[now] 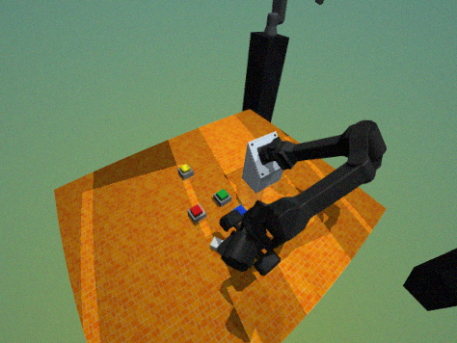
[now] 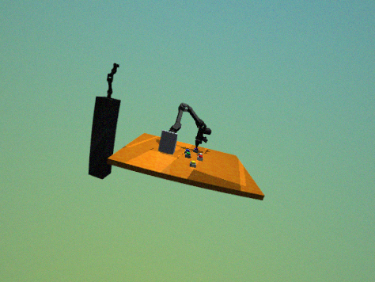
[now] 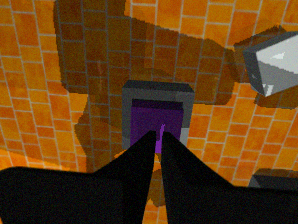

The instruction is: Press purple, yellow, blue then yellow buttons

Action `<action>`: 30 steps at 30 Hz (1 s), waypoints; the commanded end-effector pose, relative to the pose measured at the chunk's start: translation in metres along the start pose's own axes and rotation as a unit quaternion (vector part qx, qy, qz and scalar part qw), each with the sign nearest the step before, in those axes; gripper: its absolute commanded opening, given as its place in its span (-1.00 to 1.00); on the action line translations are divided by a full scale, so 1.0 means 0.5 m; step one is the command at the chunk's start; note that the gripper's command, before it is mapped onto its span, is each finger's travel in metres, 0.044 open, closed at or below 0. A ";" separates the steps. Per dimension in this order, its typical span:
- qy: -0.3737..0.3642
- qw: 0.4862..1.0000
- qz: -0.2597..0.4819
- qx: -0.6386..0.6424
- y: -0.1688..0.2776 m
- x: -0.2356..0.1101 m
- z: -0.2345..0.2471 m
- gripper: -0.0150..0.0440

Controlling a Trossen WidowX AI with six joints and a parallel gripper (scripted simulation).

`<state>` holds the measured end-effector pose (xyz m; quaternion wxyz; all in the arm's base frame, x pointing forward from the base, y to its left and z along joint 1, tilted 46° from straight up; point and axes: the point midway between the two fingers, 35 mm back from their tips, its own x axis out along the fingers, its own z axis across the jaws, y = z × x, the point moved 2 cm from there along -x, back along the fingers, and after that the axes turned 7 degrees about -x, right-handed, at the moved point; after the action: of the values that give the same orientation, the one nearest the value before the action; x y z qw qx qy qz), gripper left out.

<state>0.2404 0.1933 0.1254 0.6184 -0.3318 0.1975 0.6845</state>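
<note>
Orange brick-patterned tabletop (image 1: pixel 145 270) fills the top view, where the black arm bends down from its grey base (image 1: pixel 260 164) so that the hand (image 1: pixel 231 250) sits low over the near middle of the surface, hiding the purple button beneath it. Behind it and to the left stand the yellow button (image 1: pixel 185 169), the green button (image 1: pixel 222 195) and the red button (image 1: pixel 197 211), well apart from one another, while the blue button (image 1: pixel 240 209) peeks out just beside the arm's wrist; a small white block (image 1: pixel 216 244) lies just left of the hand. From the exterior view, the arm arches over and points straight down at the tabletop (image 2: pixel 221 174), with the buttons too small to tell apart clearly. At the wrist, the hand (image 3: pixel 158 142) is closed on nothing, its two fingers pressed nearly together with their tips over the middle of the purple button (image 3: pixel 155 117) in its grey housing; whether they touch it I cannot tell. A white block (image 3: pixel 272 67) lies to the far right.
</note>
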 end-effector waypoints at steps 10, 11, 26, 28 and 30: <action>0.000 1.000 -0.005 -0.002 -0.003 -0.163 0.001 -0.42; 0.000 1.000 -0.005 -0.002 -0.002 -0.168 0.001 -0.42; 0.063 0.997 -0.004 0.043 -0.070 -0.185 -0.263 -0.42; 0.066 0.997 -0.002 0.041 -0.072 -0.190 -0.317 -0.42; 0.067 0.997 0.001 0.038 -0.068 -0.196 -0.385 -0.42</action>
<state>0.3068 0.0341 0.0925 0.6191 -0.3470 0.2602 0.6547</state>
